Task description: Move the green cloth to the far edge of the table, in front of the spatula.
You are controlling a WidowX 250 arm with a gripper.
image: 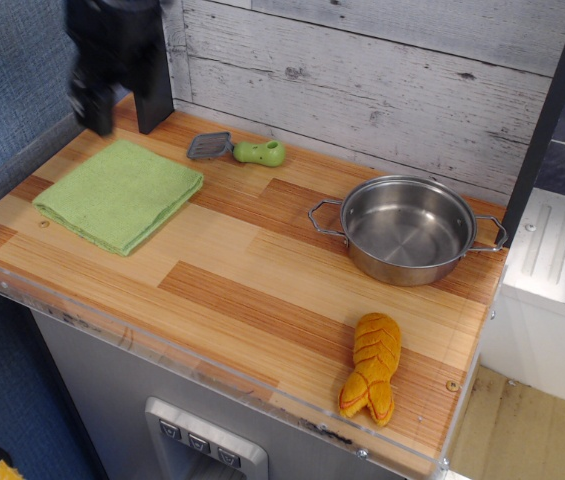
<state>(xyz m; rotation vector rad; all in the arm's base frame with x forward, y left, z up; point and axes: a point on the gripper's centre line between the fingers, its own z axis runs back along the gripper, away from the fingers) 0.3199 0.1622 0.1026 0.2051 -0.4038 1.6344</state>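
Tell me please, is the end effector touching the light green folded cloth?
No, the end effector hangs blurred above the wood-plank table's back corner, clear of the light green folded cloth.

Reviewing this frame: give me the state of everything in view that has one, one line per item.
green cloth: folded, lying flat on the table, not held.
claw: raised above the table's back left corner, clear of the cloth, blurred; open or shut unclear.
spatula: lying flat by the back wall, untouched.
steel pot: upright, empty.
orange plush toy: lying near the front right edge.
table: wood top, with a clear rim along the front.
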